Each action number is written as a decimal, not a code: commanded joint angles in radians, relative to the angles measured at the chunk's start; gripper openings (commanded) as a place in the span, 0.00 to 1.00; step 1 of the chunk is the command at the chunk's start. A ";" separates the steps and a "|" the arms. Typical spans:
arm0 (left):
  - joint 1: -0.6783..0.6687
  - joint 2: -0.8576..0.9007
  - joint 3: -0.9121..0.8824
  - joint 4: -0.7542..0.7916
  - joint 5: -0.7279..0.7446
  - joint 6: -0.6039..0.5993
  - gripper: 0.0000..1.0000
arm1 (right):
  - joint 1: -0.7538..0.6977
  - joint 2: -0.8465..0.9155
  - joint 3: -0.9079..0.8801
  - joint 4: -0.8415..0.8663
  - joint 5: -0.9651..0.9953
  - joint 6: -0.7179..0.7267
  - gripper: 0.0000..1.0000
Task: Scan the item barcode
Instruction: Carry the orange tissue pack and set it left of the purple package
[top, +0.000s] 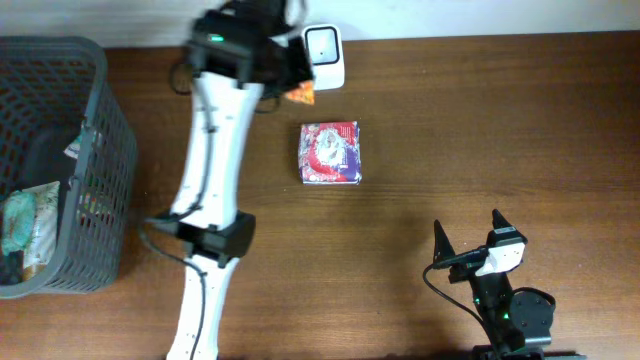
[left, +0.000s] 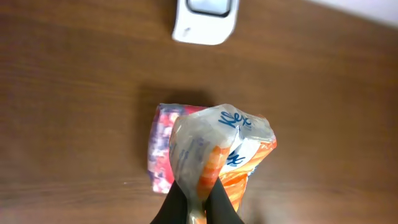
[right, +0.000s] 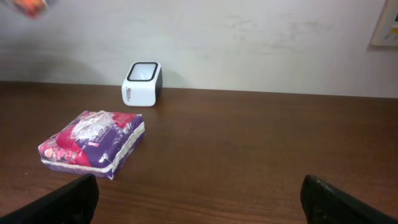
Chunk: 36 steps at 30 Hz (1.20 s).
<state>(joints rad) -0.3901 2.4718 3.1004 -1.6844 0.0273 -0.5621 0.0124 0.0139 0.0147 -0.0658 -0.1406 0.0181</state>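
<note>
**Left claw clamped on the packet by the scanner; right claw wide and empty**

The left gripper (left: 198, 200) has its two dark fingers pressed together on the lower end of an orange-and-white plastic packet (left: 227, 152). The crumpled film bulges out above the pinch, with blue lettering on the white part. The packet is off the table. In the right wrist view it shows only as an orange blur in the top left corner, well above the wood.

Seen from overhead, the packet sits just beside the near left corner of the white scanner (top: 324, 55). The scanner stands at the far edge of the table (top: 520, 130), against the pale wall (right: 261, 37), so there is little room behind it. In the left wrist view a pink-and-purple wrapped pack (left: 160, 146) lies flat on the wood beneath the held packet. It lies near the scanner but apart from it.

The left arm (top: 215, 150) stretches from the near edge to the far edge. To its left a grey mesh basket (top: 100, 150) with items inside stands at the table's left end.

Right of the pack the wood is bare out to the right gripper (top: 467, 222) at the near edge. Its jaws are spread wide, holding and touching nothing.
</note>
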 joint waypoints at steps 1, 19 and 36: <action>-0.048 0.100 0.009 -0.003 -0.247 -0.028 0.00 | -0.006 -0.006 -0.009 0.000 -0.006 -0.006 0.99; -0.033 0.176 -0.380 -0.004 -0.338 0.104 0.00 | -0.006 -0.006 -0.009 0.000 -0.006 -0.006 0.99; -0.048 0.178 -0.506 0.137 0.320 0.006 0.00 | -0.006 -0.006 -0.009 0.000 -0.006 -0.006 0.99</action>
<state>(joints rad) -0.4316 2.6450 2.5992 -1.5467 0.1856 -0.5175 0.0124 0.0139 0.0147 -0.0658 -0.1406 0.0181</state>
